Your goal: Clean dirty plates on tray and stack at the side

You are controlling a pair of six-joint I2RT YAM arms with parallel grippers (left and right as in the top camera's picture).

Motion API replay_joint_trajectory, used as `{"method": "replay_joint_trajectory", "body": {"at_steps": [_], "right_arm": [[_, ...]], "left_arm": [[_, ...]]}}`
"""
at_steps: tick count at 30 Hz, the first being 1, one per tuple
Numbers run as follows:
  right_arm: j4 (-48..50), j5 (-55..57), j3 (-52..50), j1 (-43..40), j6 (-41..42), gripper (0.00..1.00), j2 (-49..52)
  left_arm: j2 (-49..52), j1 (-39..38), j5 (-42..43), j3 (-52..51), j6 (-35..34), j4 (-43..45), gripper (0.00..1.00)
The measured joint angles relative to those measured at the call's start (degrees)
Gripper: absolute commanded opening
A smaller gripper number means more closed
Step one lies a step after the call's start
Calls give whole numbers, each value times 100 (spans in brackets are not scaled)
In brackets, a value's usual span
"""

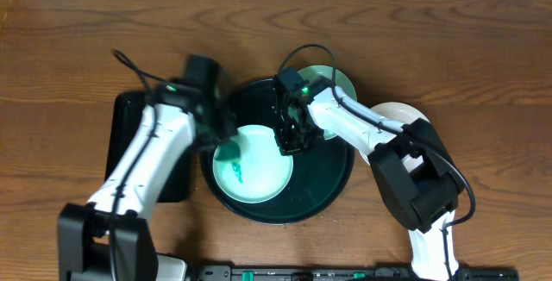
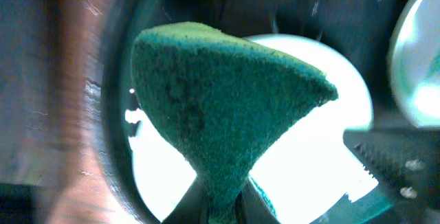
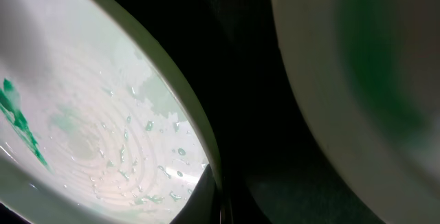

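Note:
A turquoise plate (image 1: pixel 254 171) with a green smear lies in the front left of the round black tray (image 1: pixel 323 186). My left gripper (image 1: pixel 226 143) is shut on a green sponge (image 1: pixel 229 152) over the plate's left edge; the left wrist view shows the sponge (image 2: pixel 220 107) pinched between the fingers (image 2: pixel 223 200), with the plate (image 2: pixel 309 148) behind it. My right gripper (image 1: pixel 289 141) grips that plate's right rim (image 3: pixel 103 135), one finger (image 3: pixel 206 193) over its edge. A second turquoise plate (image 1: pixel 338 83) sits at the tray's back right. A white plate (image 1: pixel 398 113) lies right of the tray.
A black rectangular tray (image 1: pixel 128 134) lies left of the round tray, mostly under my left arm. The second plate shows blurred in the right wrist view (image 3: pixel 357 80). Bare wooden table (image 1: pixel 78 48) surrounds the trays.

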Motion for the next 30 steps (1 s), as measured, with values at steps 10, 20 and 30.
{"method": "replay_joint_trajectory", "body": {"at_steps": [10, 20, 30], "right_arm": [[7, -22, 0, 0, 0, 1, 0], [33, -44, 0, 0, 0, 1, 2], [33, -44, 0, 0, 0, 1, 9]], "left_arm": [[7, -393, -575, -1185, -802, 874, 7], [138, -529, -866, -1252, -866, 1102, 7], [479, -647, -490, -1228, -365, 1412, 7]]}}
